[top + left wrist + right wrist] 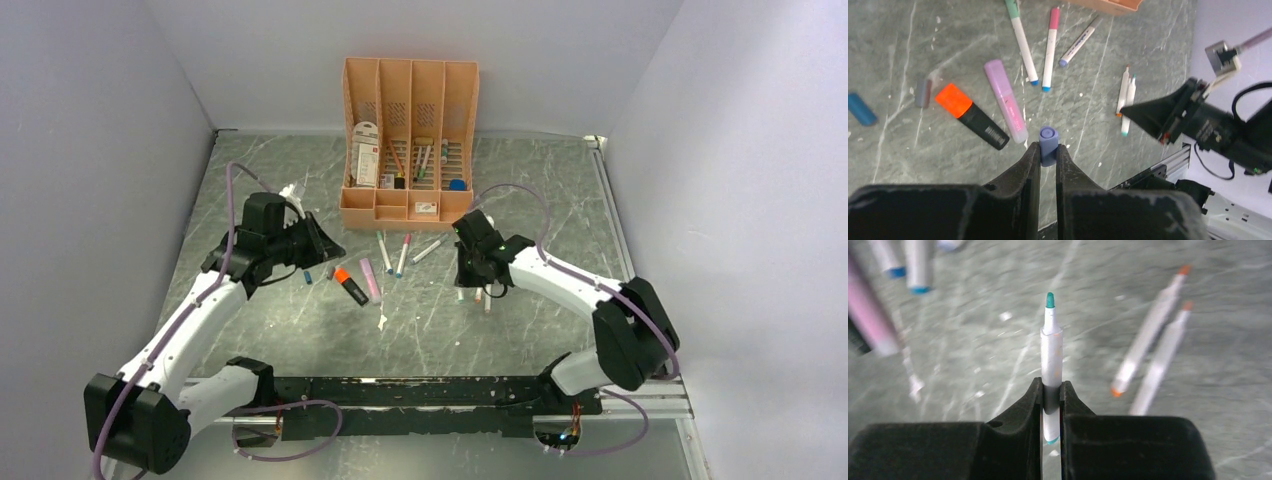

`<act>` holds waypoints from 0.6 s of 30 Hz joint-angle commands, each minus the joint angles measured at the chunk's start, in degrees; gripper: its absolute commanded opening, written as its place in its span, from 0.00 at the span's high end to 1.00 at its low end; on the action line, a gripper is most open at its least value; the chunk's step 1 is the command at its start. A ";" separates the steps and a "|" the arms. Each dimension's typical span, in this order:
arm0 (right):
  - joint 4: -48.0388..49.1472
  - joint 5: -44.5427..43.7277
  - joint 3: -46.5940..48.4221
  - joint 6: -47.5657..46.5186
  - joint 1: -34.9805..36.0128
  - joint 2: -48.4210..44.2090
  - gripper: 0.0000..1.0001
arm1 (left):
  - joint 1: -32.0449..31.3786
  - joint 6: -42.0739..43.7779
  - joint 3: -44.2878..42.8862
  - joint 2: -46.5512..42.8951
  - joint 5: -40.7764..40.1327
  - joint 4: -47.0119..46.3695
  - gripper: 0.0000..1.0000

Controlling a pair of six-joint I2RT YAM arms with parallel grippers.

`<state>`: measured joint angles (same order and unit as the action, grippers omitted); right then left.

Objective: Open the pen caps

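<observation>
My left claw is pinched shut on a short blue cap. The cap pokes out past the fingertips, with no pen in it. My right claw is clamped on a slim white marker, whose bare teal tip points away from my wrist.

The peach organizer stands at the back of the worktop — four upright slots behind, low trays in front. The left-hand slot holds a white labelled packet. The two middle slots hold a few pens, leaning. Something blue lies low in the right-hand slot, and a small white item sits in a front tray; both are too small for me to make out.

The rest lies loose on the worktop in front of the organizer. An orange-capped highlighter with a black body lies just beside a lilac highlighter. Beyond them are three slim markers with their caps on — a green cap, a pink cap and a greyish cap. A loose dark-blue cap and a grey cap lie apart on the left. Two uncapped markers lie side by side near my right claw.
</observation>
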<state>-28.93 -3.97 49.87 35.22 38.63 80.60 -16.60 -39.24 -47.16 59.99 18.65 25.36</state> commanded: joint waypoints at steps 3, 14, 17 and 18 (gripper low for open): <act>-0.09 -7.82 1.39 -2.76 -5.05 5.94 1.00 | 0.08 2.22 0.69 -2.10 -0.05 6.70 0.84; 3.35 -7.53 -0.12 -3.81 -8.37 9.71 0.82 | 0.08 1.69 0.96 -0.99 0.91 5.36 0.84; 3.45 -7.17 -0.42 -3.92 -8.46 9.16 0.78 | 0.08 1.89 1.17 -0.39 0.37 5.58 0.84; 3.51 -6.97 -0.58 -3.91 -8.48 8.79 0.76 | 0.08 1.85 1.17 -0.07 0.12 5.82 0.84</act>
<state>-26.65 -10.31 49.87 31.94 30.61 90.48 -16.60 -37.89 -46.33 59.27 18.65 30.57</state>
